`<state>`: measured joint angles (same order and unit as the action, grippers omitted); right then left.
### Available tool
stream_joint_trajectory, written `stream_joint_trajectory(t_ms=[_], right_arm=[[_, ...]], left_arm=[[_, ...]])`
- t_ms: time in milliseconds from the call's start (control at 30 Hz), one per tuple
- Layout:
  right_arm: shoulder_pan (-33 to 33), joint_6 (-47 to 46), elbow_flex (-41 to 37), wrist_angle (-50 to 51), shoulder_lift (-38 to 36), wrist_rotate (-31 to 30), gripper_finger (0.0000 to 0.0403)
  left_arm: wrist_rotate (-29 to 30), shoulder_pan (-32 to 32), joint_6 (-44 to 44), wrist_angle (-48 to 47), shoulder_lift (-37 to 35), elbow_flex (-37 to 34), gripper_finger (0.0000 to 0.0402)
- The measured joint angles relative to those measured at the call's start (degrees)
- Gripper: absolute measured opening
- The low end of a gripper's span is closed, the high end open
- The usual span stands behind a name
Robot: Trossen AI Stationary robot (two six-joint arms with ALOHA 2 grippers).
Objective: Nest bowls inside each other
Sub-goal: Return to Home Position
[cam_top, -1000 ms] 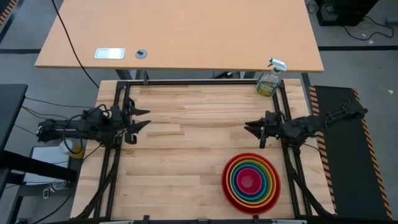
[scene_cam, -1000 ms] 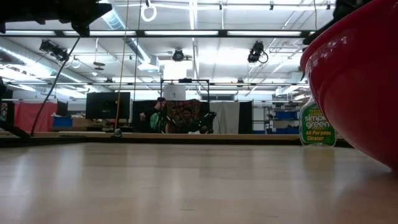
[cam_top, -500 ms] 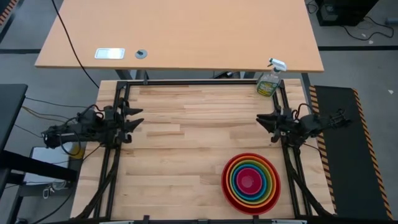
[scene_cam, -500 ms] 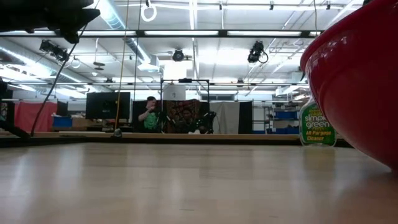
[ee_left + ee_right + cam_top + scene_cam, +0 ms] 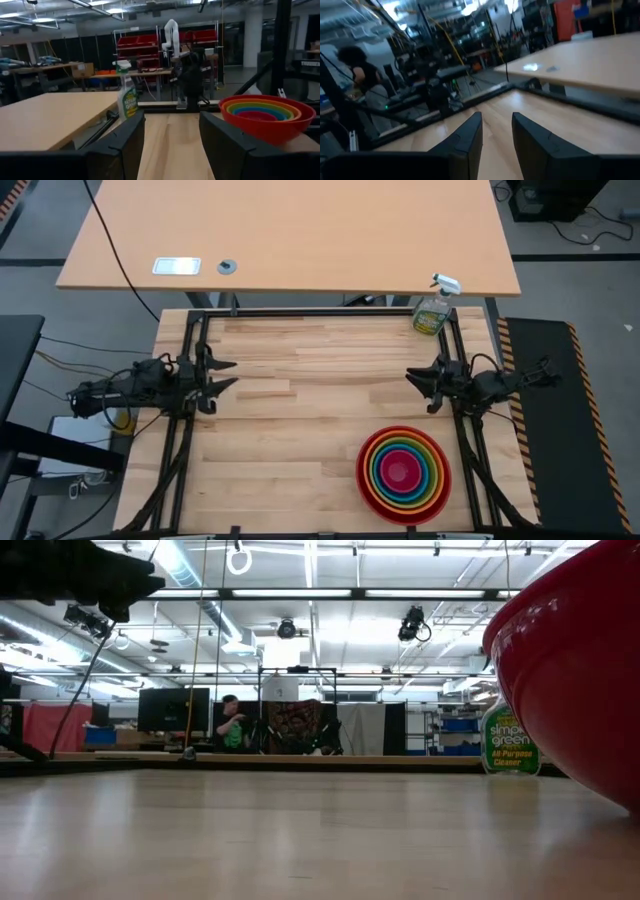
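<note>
The bowls (image 5: 404, 472) sit nested in one stack on the table's near right, with red outermost, then orange, lime green, blue and pink at the centre. The red bowl's wall (image 5: 580, 670) fills the right side of the low view, and the stack (image 5: 267, 112) also shows in the left wrist view. My left gripper (image 5: 225, 373) hovers open at the table's left edge, pointing level toward the right. At the right edge my right gripper (image 5: 415, 380) is also open, pointing left, far of the stack. Neither gripper has anything between its fingers (image 5: 125, 140) (image 5: 470, 135).
A green spray bottle (image 5: 433, 310) stands at the far right corner. A black frame (image 5: 320, 312) borders the table. Beyond it stands a larger tan table (image 5: 290, 230) with a small white object. A person (image 5: 230, 725) moves in the room behind.
My right gripper has drawn back toward the table's right edge. My left arm has sunk somewhat at the left edge. The stack of bowls has kept still.
</note>
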<state>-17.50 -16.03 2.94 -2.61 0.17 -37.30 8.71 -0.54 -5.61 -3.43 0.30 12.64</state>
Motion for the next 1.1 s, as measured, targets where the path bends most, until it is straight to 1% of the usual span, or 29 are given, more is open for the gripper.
stream_joint_trajectory(t_ms=[100,233,300,333,400,500,567,667,767,867,1100], right_arm=[[1.43,4.21,-2.55,-8.03,0.02,1.0,0.0114],[4.9,5.72,-2.6,-9.45,0.1,4.02,0.0113],[6.91,5.75,-2.6,-9.37,0.08,4.58,0.0111],[7.86,5.83,-2.6,-9.4,0.08,3.98,0.0109],[9.34,4.93,-2.6,-9.33,0.08,0.76,0.0107],[10.41,0.99,-2.6,-9.35,0.08,-3.03,0.0105],[10.67,0.01,-2.6,-9.26,0.08,-3.39,0.0106],[10.82,5.0,-2.6,-7.68,0.08,-3.47,0.0107],[10.82,8.69,-2.6,-7.86,0.08,-3.44,0.0106],[10.82,8.9,-2.6,-8.13,0.08,-3.42,0.0105],[10.82,8.28,-2.6,-8.08,0.08,-3.39,0.0105]], left_arm=[[-1.21,0.0,-0.15,0.36,0.0,0.0,0.0192],[-4.89,0.0,-0.42,1.94,0.0,0.0,0.0192],[-6.28,0.0,-0.71,2.8,0.0,0.0,0.0192],[-6.63,0.0,-1.06,3.0,0.0,0.0,0.0192],[-6.7,0.0,-1.52,3.21,0.0,0.0,0.0192],[-6.51,0.0,-1.42,3.3,0.01,0.0,0.0192],[-6.09,0.0,-1.32,3.05,0.02,0.0,0.0192],[-5.99,0.0,0.21,2.92,0.02,0.0,0.0192],[-5.98,0.0,4.6,2.87,0.07,0.0,0.0192],[-5.92,0.0,6.27,2.81,0.07,0.0,0.0192],[-5.93,0.0,6.29,2.78,0.07,0.0,0.0192]])
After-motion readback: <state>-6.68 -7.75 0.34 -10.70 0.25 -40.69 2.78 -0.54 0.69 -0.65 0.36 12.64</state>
